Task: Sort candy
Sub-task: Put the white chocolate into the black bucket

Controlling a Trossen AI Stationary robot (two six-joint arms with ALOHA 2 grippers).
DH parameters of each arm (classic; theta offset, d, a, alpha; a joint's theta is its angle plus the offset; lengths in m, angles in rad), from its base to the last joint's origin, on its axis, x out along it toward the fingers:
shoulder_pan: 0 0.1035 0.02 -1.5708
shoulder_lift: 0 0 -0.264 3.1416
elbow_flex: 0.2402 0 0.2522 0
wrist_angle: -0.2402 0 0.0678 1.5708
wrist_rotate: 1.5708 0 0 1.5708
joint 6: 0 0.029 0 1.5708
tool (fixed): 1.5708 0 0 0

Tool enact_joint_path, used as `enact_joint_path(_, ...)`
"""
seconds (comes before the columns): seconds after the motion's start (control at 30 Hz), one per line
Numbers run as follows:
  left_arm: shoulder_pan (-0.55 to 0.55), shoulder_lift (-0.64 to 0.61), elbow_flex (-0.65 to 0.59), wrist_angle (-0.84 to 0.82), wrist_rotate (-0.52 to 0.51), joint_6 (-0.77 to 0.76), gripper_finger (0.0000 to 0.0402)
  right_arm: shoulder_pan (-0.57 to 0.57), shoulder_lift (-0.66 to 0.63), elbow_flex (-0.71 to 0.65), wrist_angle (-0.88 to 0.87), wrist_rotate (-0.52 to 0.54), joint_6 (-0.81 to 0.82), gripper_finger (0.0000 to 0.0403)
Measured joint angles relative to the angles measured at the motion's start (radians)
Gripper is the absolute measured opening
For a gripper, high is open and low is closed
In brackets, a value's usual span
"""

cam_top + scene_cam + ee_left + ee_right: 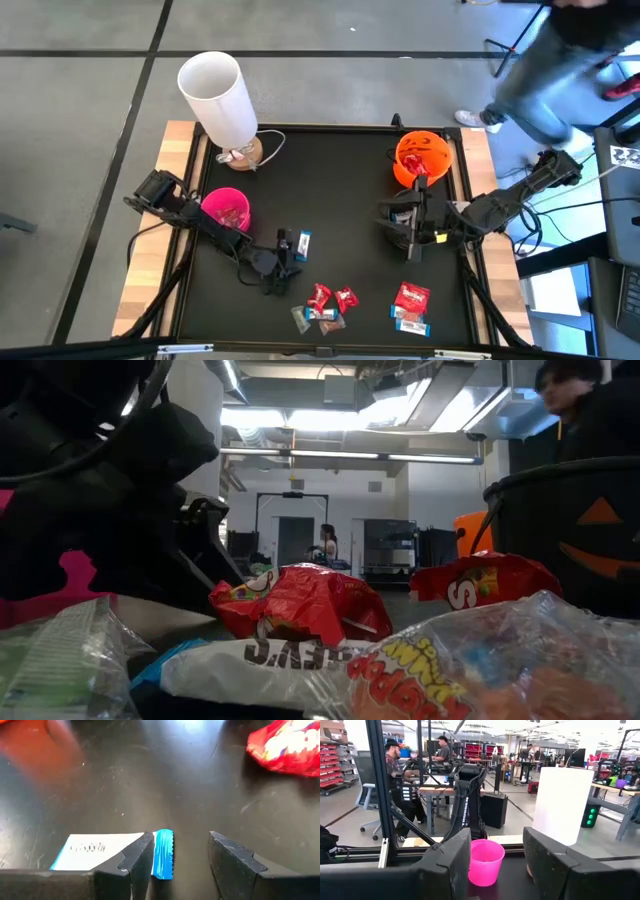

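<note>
Candy (322, 297) lay loose near the table's (340, 180) front edge. Left gripper (180, 860), fingers apart, hung low over a blue-and-white piece (115, 851), which lay partly outside its jaws; closing squarely on it looked next. Right gripper (497, 865), also parted and empty, waited beside the orange bowl (424, 155), facing the pink bowl (485, 860).

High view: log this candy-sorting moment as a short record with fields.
left gripper: open, low over the mat, a blue-and-white candy beside one finger
right gripper: open, empty, next to the orange bowl
pink bowl: on the mat's left side
loose candy: red pieces and a red packet near the front edge
lamp: white shade, back left corner
</note>
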Motion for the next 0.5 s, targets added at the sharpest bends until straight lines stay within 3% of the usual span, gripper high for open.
enact_joint_path(0.27, -0.005, -0.002, 0.003, -0.050, -0.015, -0.049, 0.0172, 0.000, 0.000, 0.000, -0.006, -0.033, 0.029, 0.0177)
enact_joint_path(0.5, -0.016, -0.002, 0.001, -0.056, -0.064, -0.042, 0.0101, 0.000, 0.000, 0.000, -0.006, -0.033, 0.029, 0.0177)
